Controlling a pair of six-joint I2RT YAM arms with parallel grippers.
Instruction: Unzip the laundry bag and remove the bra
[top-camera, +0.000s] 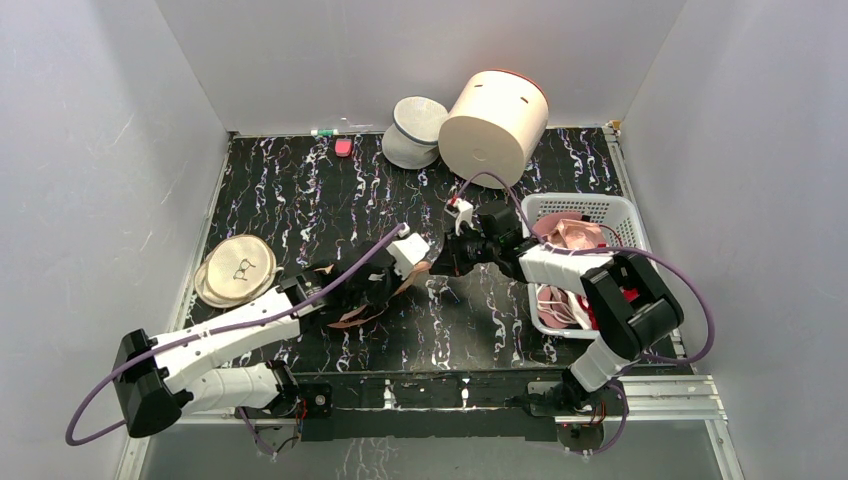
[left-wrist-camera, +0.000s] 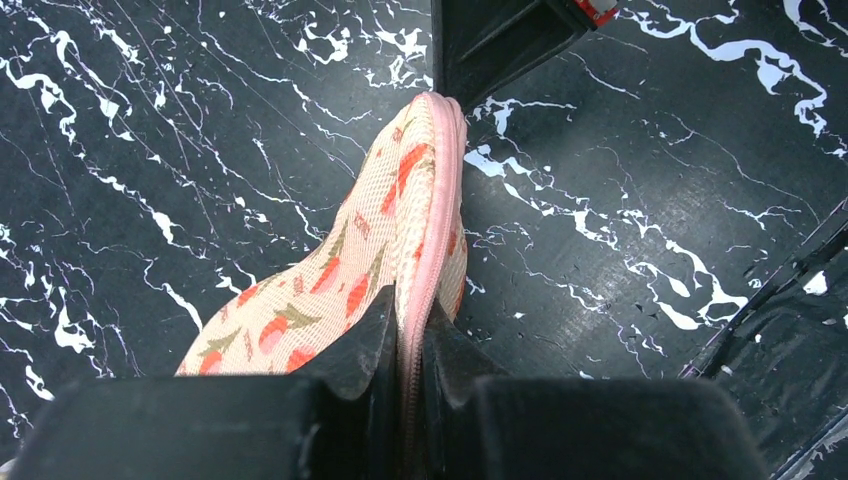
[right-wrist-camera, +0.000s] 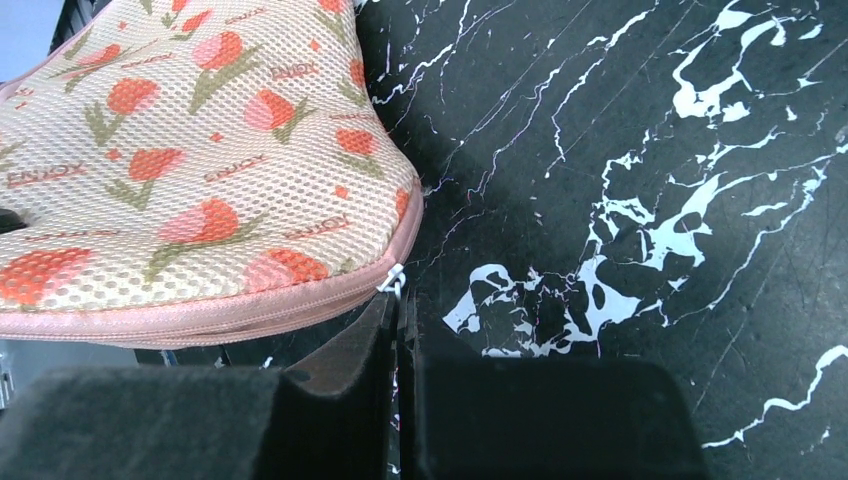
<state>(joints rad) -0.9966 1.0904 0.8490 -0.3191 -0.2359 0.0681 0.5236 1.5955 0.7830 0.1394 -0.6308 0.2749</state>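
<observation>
The laundry bag (left-wrist-camera: 340, 280), a peach pouch with red-and-green print, is held off the black table between both grippers. My left gripper (left-wrist-camera: 408, 312) is shut on its pink zip edging (left-wrist-camera: 438, 220). My right gripper (right-wrist-camera: 398, 305) is shut on the small silver zip pull (right-wrist-camera: 393, 278) at the bag's corner (right-wrist-camera: 200, 170). In the top view the bag (top-camera: 352, 317) hangs mid-table under the left gripper (top-camera: 395, 280), with the right gripper (top-camera: 432, 268) just to its right. The zip looks closed along the edge that shows. The bra is hidden.
A white slotted basket (top-camera: 600, 207) holding pink and dark red garments stands at the right. A big cream cylinder (top-camera: 495, 122) and a white mesh holder (top-camera: 415, 130) stand at the back. A round tan disc (top-camera: 236, 270) lies at the left, and a small pink item (top-camera: 343, 147) at the back edge.
</observation>
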